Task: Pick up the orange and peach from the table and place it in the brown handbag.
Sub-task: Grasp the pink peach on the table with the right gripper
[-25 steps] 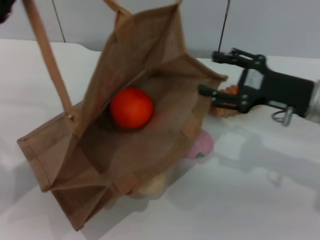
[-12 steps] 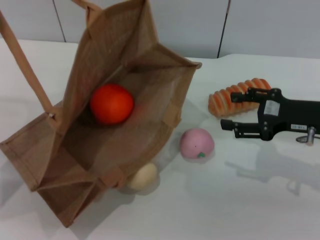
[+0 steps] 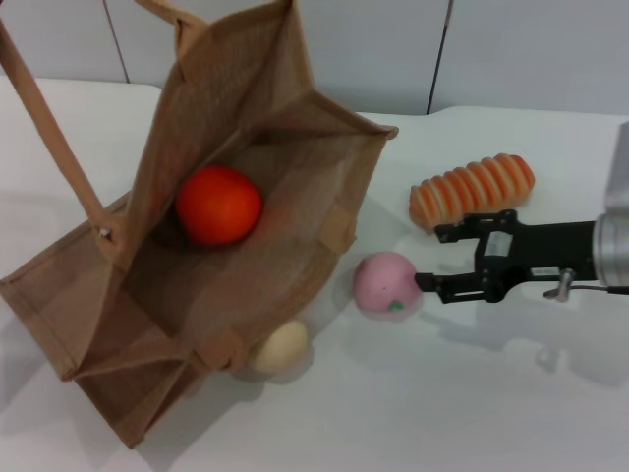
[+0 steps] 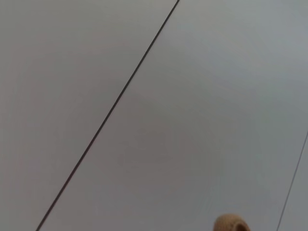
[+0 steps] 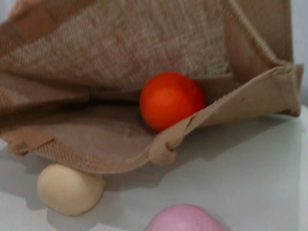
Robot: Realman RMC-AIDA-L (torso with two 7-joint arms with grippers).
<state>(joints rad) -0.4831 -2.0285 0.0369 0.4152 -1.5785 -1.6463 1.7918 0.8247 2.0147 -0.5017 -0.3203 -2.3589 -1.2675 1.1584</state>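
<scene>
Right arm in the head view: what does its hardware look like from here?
The right gripper is black, with two slim open-frame fingers, a small white label on its body and a light metal ring hanging beneath. Behind it comes a silver-grey cylindrical wrist. The left arm is out of view.

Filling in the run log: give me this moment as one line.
orange: in brown handbag | peach: on table | right gripper: open, at peach | left gripper: unseen

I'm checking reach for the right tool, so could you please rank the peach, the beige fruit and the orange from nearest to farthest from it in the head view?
1. The peach, on the table right at the fingertips of the open right tool.
2. The beige fruit, farther left, by the brown handbag's lower edge.
3. The orange, farthest, inside the handbag.
</scene>
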